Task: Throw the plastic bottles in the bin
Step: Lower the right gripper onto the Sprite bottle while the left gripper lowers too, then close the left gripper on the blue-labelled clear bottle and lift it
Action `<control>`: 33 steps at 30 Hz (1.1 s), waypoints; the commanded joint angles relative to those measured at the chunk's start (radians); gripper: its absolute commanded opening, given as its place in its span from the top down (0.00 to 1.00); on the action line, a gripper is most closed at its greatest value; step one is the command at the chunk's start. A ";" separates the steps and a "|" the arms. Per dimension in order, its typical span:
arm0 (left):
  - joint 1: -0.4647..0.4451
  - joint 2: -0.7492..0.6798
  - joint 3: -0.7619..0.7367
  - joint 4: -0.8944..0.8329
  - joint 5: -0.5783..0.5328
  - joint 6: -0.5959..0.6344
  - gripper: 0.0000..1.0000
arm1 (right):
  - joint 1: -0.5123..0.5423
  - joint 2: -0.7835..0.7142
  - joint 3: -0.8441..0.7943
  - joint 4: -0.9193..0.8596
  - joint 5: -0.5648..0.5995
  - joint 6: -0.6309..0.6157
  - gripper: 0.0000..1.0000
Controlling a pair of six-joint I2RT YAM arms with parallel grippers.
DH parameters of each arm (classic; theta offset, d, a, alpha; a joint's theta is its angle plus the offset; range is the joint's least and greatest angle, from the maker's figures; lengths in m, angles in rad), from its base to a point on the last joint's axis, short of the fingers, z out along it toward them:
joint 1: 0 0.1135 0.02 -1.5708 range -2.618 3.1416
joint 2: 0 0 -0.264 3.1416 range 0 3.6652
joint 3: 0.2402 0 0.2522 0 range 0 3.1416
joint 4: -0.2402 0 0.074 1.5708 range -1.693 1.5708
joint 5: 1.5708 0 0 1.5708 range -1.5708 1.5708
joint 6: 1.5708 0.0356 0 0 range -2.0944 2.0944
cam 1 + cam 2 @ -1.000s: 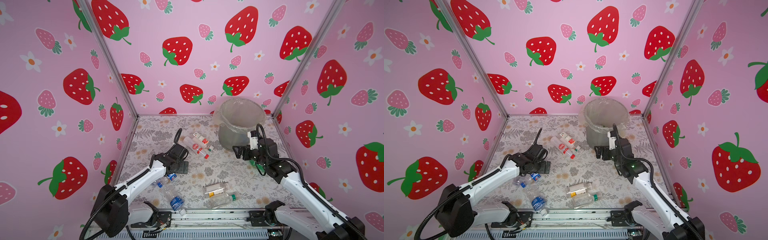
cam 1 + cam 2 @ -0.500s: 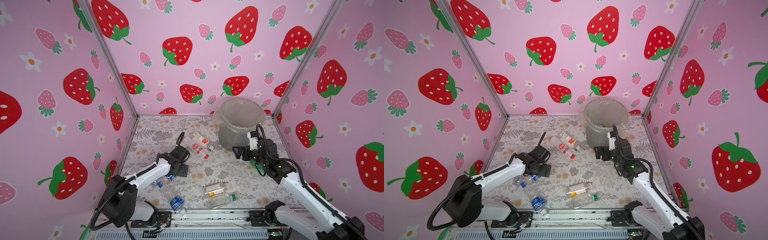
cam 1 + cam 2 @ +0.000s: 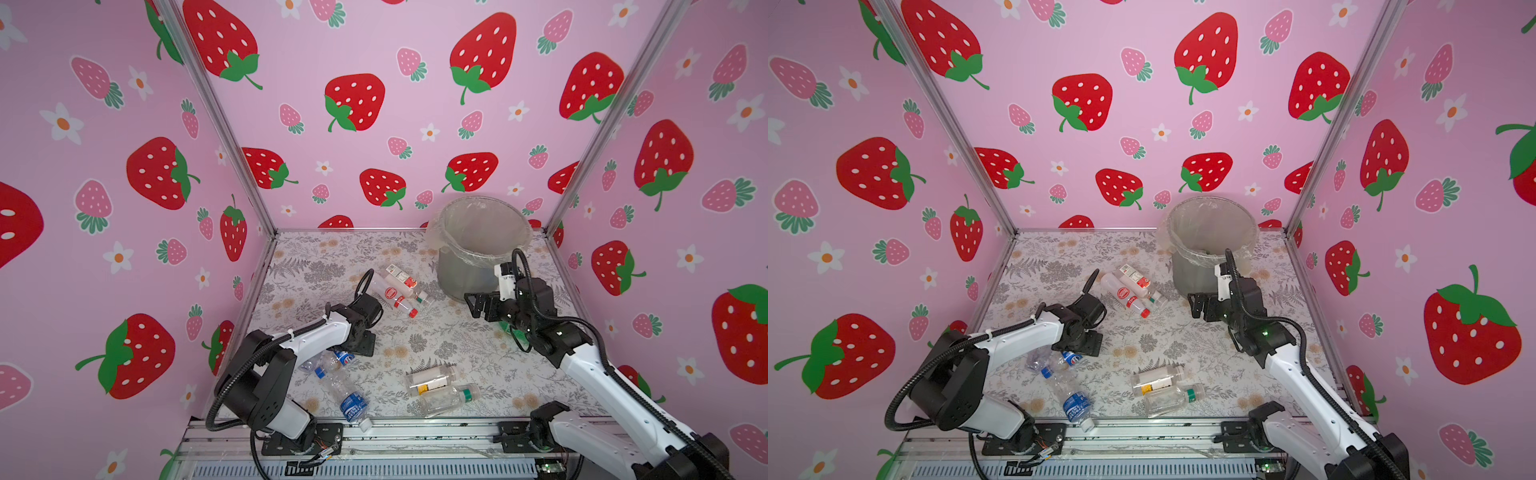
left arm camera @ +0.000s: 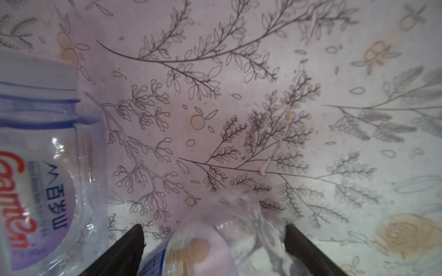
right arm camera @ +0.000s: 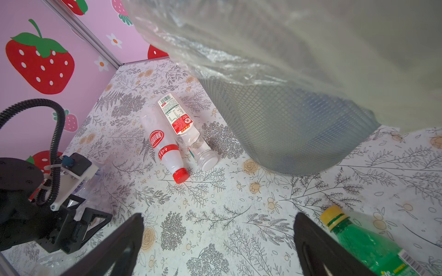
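The floral-printed surface (image 3: 316, 266) takes up most of the booth floor between the pink strawberry walls (image 3: 374, 62). At its far right the grey translucent mesh bin (image 3: 465, 274) stands upright with a clear bag liner (image 3: 482, 205) folded over its rim. What lies inside is too murky to make out. The right tool (image 3: 478, 305) hovers just beside the bin's near wall, jaws spread wide with nothing between them. Its arm hides nearly all of a green plastic bottle with a yellow cap (image 5: 366, 241), which lies on the surface and is cut off at the right wrist view's edge. The left tool (image 4: 214, 229) sits low over the near left, mostly buried under its own wrist in both top views. Its jaws stand apart around a crumpled clear bottle (image 4: 203, 251), and I cannot tell whether they touch it. Two red-and-white-labelled clear bottles (image 3: 392, 291) lie side by side near the bin. A blue-labelled clear bottle (image 3: 352, 405) lies by the front edge, and two more clear bottles (image 3: 432, 378) lie at the front middle.
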 commanded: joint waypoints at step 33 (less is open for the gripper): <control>0.018 0.015 0.273 -0.010 -0.033 0.021 0.38 | 0.007 -0.022 -0.014 -0.005 0.029 0.003 0.01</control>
